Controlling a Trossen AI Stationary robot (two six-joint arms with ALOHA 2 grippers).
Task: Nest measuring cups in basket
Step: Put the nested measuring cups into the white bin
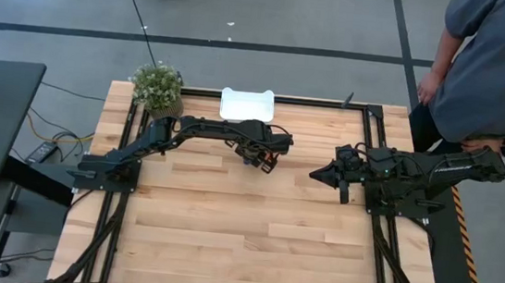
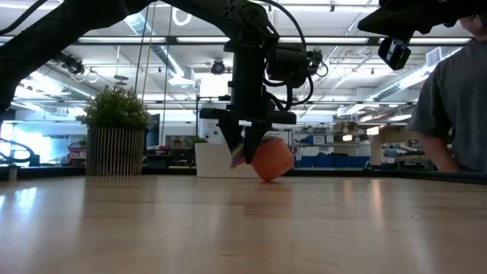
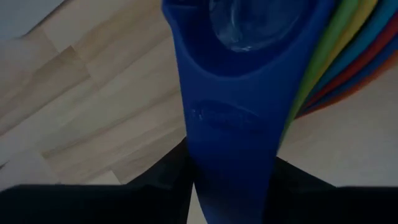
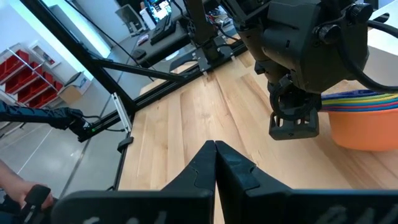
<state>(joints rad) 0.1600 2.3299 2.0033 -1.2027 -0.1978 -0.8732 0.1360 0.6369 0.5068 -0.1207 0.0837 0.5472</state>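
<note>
Even, bright overhead light falls on the table (image 1: 254, 225) in the high view, leaving only short soft shadows under the arms. In the low view the ceiling strip lights and bright windows behind backlight the scene, so the arms and the plant (image 2: 116, 129) read as dark shapes, and the near table edge is blurred with a pale sheen. The left wrist view is dim and out of focus on the measuring cups (image 3: 242, 106) pressed close to the lens; the right wrist view is bright, with lines bowing at its edges.
</note>
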